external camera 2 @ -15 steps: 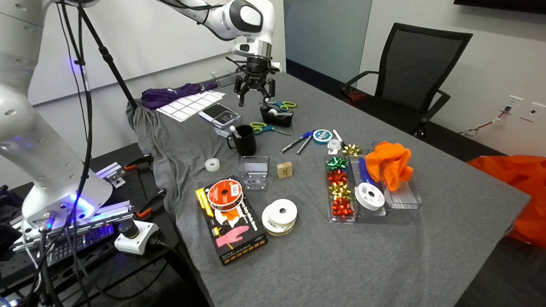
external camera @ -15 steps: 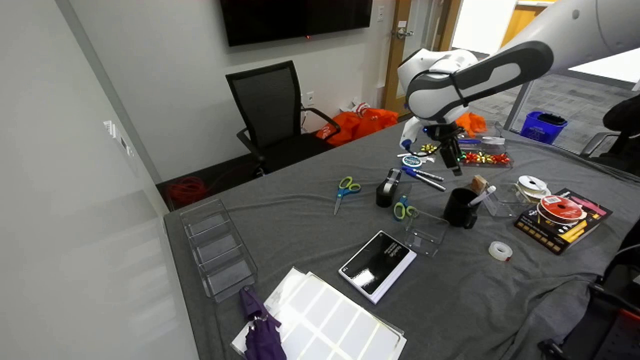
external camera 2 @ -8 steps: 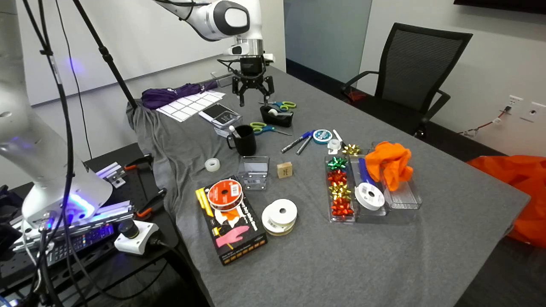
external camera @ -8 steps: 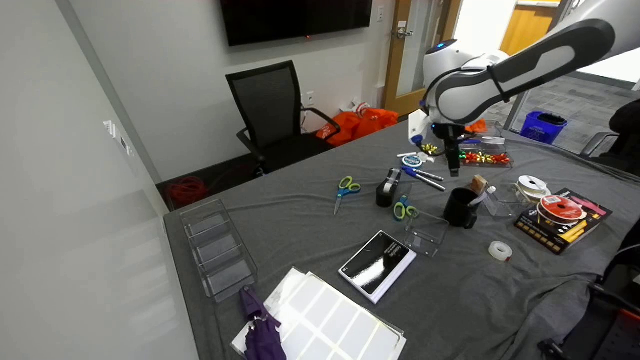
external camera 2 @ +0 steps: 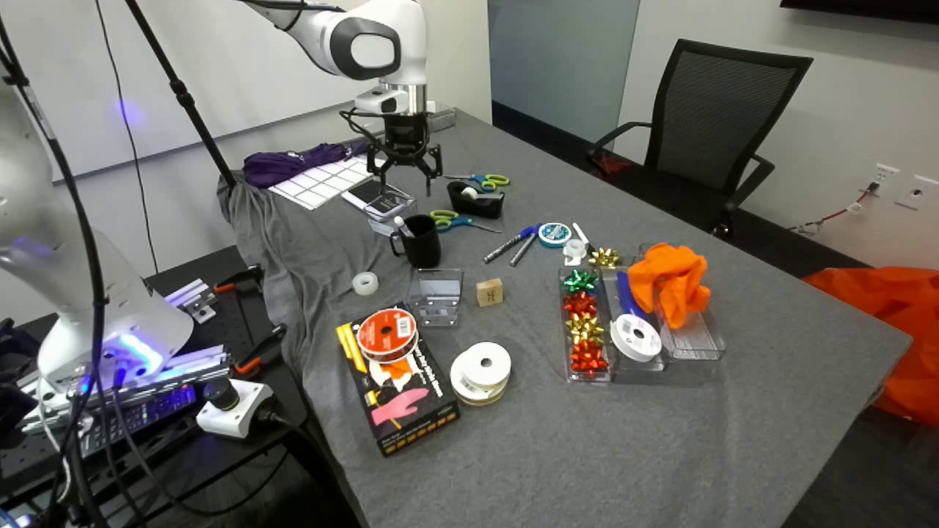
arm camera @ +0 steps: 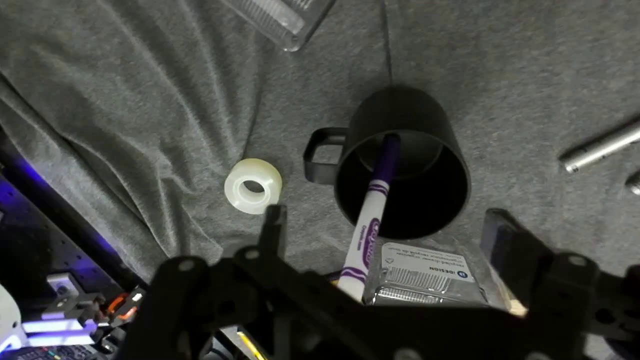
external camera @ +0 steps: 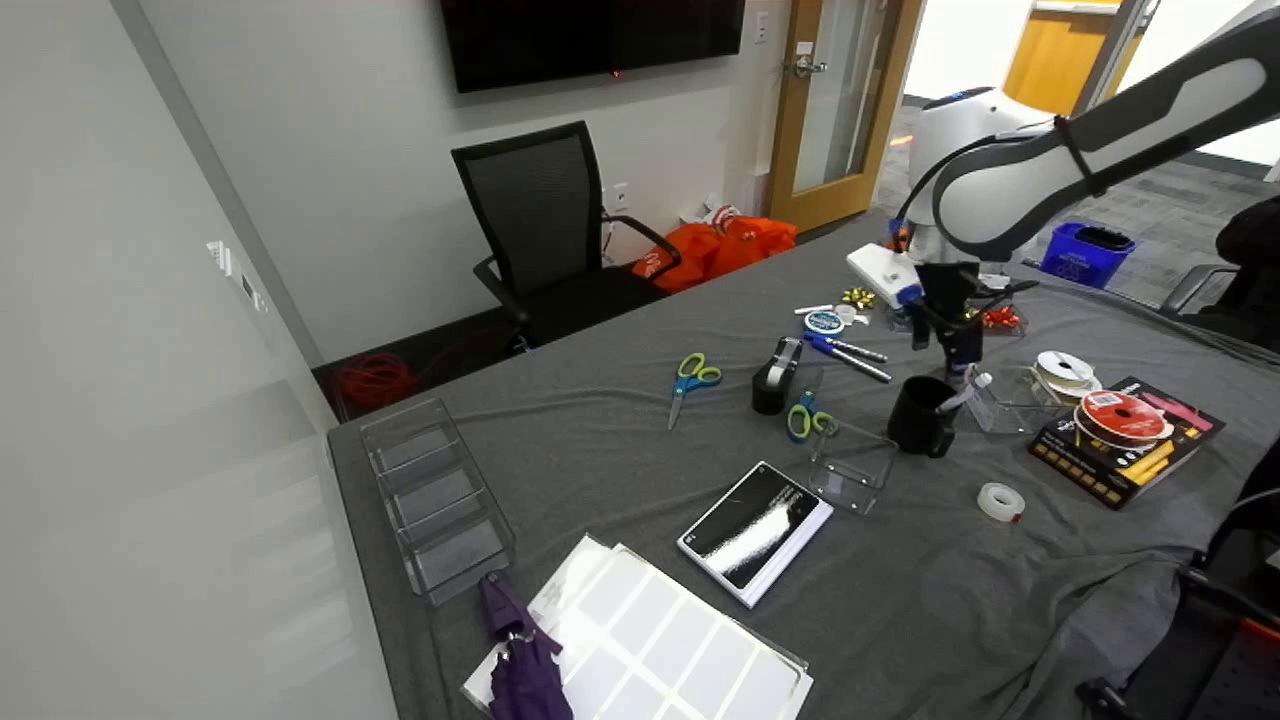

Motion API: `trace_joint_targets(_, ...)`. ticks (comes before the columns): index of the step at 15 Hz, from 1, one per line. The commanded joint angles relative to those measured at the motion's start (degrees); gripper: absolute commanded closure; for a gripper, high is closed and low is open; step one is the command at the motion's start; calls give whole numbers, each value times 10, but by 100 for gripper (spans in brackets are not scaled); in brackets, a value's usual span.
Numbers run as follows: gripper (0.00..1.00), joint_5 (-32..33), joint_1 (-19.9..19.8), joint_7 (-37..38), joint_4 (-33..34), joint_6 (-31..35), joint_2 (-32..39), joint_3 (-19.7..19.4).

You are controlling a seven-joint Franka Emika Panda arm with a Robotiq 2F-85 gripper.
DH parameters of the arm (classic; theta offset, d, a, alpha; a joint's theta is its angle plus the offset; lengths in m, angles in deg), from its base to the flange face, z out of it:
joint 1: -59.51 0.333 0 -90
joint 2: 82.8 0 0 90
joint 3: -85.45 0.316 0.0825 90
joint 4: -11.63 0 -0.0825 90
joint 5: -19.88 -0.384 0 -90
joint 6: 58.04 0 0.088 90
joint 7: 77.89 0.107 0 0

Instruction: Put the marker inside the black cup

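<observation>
The white-and-purple cylindrical marker (arm camera: pixel 371 215) leans inside the matte black handled cup (arm camera: pixel 422 187), tilted apparently because the cup is far wider, while the empty jaws stand spread above, presumably to clear its protruding end.

Easiest read is in the wrist view: the marker (arm camera: pixel 369 225) says "Crayola" in a purple patch. The clear organizer (arm camera: pixel 440 291) has a label (arm camera: pixel 425 262), upside down from there, with "iDESIGN" and "recycled drawer organizer". There's lettering on the black box (external camera 2: pixel 413 380) too, but too blurry to read. Wooden block (external camera 2: pixel 489 292) has a mark I can't make out.
</observation>
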Motion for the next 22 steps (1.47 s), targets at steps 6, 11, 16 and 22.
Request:
trace_joint_targets(6, 0, 14, -24, -271, -77, 50, -59, 7)
trace_joint_targets(11, 0, 11, -19, -255, -53, 31, -39, 5)
trace_joint_targets(16, 0, 11, -28, -365, -89, 72, -67, 13)
trace_joint_targets(22, 0, 15, -33, -538, -143, 155, -77, 11)
